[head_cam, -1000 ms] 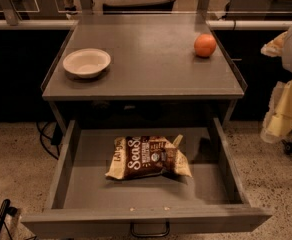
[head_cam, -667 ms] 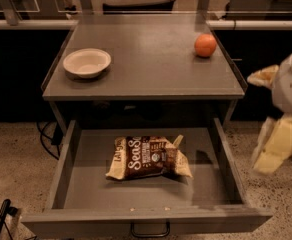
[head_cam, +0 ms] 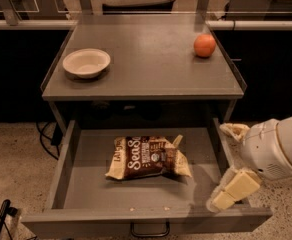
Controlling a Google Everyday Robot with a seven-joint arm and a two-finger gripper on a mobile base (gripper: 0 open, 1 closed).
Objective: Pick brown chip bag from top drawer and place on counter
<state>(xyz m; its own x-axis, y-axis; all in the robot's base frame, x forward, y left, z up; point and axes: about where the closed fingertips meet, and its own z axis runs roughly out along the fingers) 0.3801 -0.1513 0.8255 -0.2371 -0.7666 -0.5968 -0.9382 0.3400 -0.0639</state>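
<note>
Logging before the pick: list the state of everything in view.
Grey top drawer: pulled open.
Brown crinkly chip bag: lying flat inside it, ungrasped.
White round bowl: upright, empty, on the flat grey counter.
Orange round fruit: resting on that counter.
End effector: open, by the drawer's right wall.

pale bowl (head_cam: 86, 62), orange fruit (head_cam: 204, 45)
</note>
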